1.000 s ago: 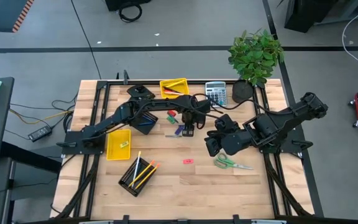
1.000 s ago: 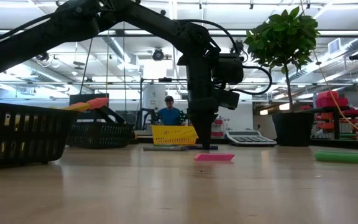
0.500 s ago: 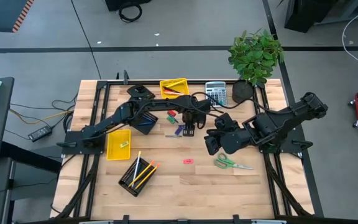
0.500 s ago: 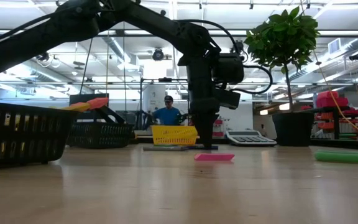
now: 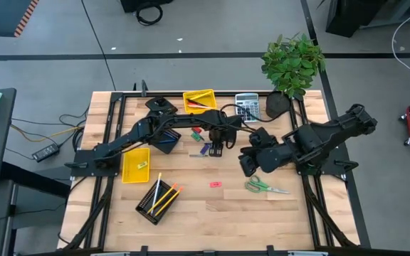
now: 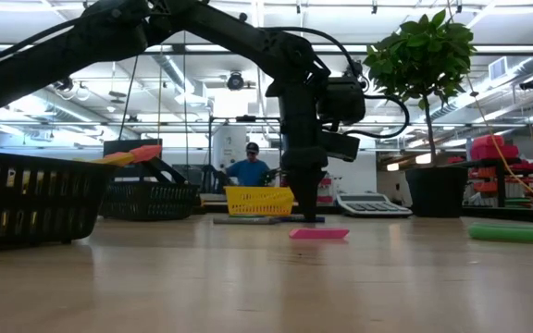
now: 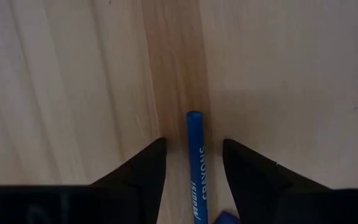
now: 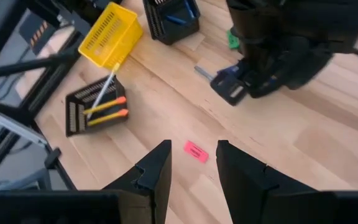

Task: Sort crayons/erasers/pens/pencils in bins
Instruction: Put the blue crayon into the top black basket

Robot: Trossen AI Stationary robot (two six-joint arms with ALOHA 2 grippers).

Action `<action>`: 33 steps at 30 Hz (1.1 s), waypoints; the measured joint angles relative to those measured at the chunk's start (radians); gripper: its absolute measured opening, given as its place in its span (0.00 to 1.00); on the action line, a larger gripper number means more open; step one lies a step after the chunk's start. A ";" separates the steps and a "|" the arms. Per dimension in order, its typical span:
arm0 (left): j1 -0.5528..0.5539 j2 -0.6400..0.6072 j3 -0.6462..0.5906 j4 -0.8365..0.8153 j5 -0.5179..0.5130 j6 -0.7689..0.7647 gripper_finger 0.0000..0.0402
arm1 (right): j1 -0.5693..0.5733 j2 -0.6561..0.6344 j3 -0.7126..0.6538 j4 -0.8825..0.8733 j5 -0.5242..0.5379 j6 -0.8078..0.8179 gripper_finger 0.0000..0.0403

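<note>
A blue crayon (image 7: 196, 163) lies flat on the wooden table. My left gripper (image 5: 216, 150) points straight down over it near the table's middle. It is open, one finger on either side of the crayon, with a sliver of wood showing on both sides. My right gripper (image 5: 248, 166) hangs open and empty above the table, right of centre. A pink eraser (image 8: 196, 151) lies on the table far below it. Two yellow bins (image 5: 199, 99) (image 5: 135, 164) and two black mesh bins (image 5: 166, 139) (image 5: 156, 200) stand toward the left and far side. The near mesh bin holds yellow and orange pencils (image 5: 164, 197).
A grey calculator (image 5: 247, 107) and a potted plant (image 5: 291, 65) stand at the far right. Green-handled scissors (image 5: 265, 187) lie near the right arm. Small green and red pieces (image 5: 196, 133) lie beside the far mesh bin. A person shows in the room beyond the table.
</note>
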 joint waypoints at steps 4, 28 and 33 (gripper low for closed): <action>0.002 0.000 -0.001 0.004 0.001 -0.004 0.40 | 0.011 -0.048 0.056 -0.118 -0.023 -0.017 0.33; -0.002 0.001 0.000 0.003 0.011 -0.166 0.19 | 0.056 -0.140 0.100 -0.293 0.184 -0.123 0.33; -0.004 0.001 0.000 -0.003 -0.004 -0.186 0.06 | 0.056 -0.135 0.099 -0.294 0.141 -0.110 0.33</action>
